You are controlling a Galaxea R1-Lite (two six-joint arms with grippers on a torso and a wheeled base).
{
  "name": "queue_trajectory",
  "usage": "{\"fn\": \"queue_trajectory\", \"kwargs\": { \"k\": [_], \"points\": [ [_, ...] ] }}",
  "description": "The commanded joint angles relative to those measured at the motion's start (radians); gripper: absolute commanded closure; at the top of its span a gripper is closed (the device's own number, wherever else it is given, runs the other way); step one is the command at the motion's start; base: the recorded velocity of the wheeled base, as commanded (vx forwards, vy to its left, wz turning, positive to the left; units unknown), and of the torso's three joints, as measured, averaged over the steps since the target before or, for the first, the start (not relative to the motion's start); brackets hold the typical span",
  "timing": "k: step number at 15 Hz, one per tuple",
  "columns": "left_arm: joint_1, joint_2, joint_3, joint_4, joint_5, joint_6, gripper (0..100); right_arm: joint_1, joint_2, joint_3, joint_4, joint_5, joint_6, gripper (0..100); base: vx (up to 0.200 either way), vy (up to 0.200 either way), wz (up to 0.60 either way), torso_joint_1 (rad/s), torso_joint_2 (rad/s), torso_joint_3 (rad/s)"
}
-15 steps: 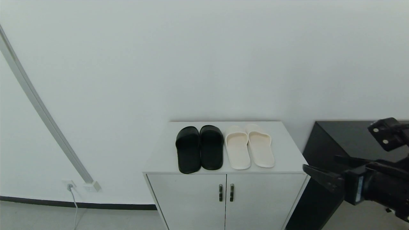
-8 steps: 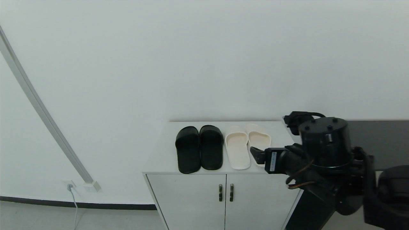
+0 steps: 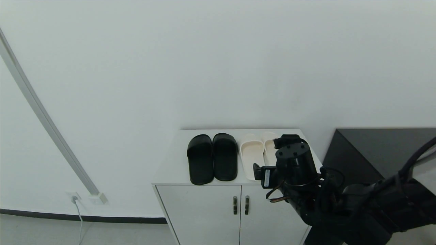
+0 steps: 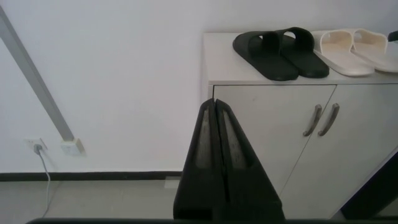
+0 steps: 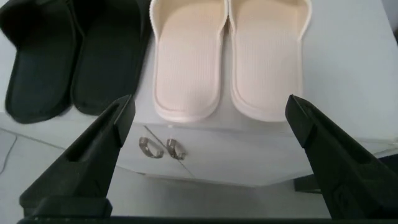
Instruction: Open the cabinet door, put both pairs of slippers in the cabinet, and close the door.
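Note:
The white cabinet [image 3: 201, 211] has both doors shut, with two handles [image 3: 240, 205] at the middle seam. On its top lie a black pair of slippers [image 3: 213, 158] on the left and a cream pair [image 3: 251, 154] on the right. My right arm [image 3: 294, 163] hangs over the cabinet's right front corner and hides part of the cream pair. In the right wrist view my right gripper [image 5: 209, 102] is open wide above the cream slippers [image 5: 227, 56], holding nothing, beside the black slippers [image 5: 68, 56]. My left gripper [image 4: 215, 106] is shut and empty, low, left of the cabinet [image 4: 267, 124].
A black unit [image 3: 374, 146] stands close against the cabinet's right side. On the left wall a grey conduit [image 3: 44, 119] slants down to a socket [image 3: 73, 196] with a cable plugged in. Open floor lies left of the cabinet.
My right arm has swung in from the right edge of the head view, leftward, to hang over the cream slippers. The slippers and the doors have not moved.

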Motion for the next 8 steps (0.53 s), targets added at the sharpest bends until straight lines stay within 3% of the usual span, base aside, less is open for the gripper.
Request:
{"fn": "queue_trajectory", "kwargs": {
  "k": [1,8],
  "points": [
    [0.001,0.001,0.000,0.000,-0.001,0.000,100,-0.027,0.085,-0.010,-0.052,0.000,-0.002,0,0.000,0.000,0.00,0.000,0.00,0.000],
    [0.000,0.001,0.000,0.000,-0.001,-0.002,100,-0.114,0.280,-0.228,-0.084,0.009,-0.078,0,0.000,0.000,0.00,0.000,0.00,0.000]
  ]
}}
